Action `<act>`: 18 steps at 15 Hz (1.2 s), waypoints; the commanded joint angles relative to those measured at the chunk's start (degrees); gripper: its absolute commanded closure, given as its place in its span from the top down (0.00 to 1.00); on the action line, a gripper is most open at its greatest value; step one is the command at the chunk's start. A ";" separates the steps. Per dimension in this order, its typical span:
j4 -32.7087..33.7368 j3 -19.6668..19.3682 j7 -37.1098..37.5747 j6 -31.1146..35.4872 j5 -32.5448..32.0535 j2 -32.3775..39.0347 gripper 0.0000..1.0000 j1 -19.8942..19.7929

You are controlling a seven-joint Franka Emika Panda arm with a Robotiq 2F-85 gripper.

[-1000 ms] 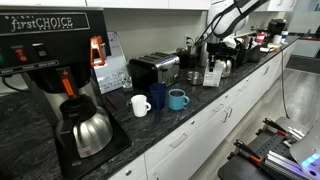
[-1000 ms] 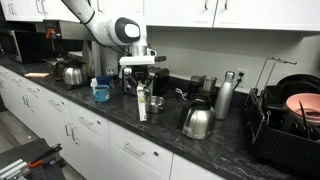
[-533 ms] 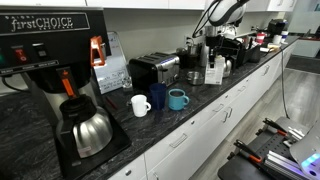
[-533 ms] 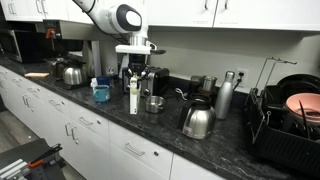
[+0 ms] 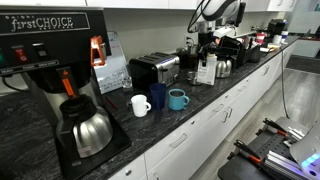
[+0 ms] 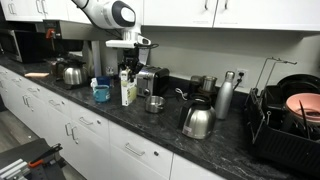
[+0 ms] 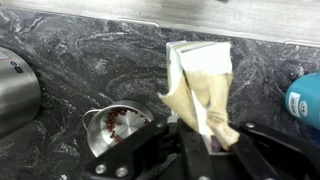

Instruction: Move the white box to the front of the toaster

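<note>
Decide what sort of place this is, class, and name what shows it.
Most likely an office break-room kitchenette: a commercial coffee machine with its carafe, a toaster and mugs on a dark counter, and white cabinets along the wall.

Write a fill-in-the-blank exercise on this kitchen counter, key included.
1. The pincer holds the white box by its ___ end.
2. The toaster has a shiny ___ side.
3. The mug nearest the coffee machine is ___.
Missing words: top; silver; white.
</note>
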 commanded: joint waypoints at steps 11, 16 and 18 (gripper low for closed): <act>0.40 0.79 7.14 -1.89 -0.03 -0.20 0.12 0.39; 2.22 1.36 18.50 -1.83 2.45 -0.11 0.03 0.96; 2.77 1.48 25.76 -2.12 1.54 -0.23 0.03 1.32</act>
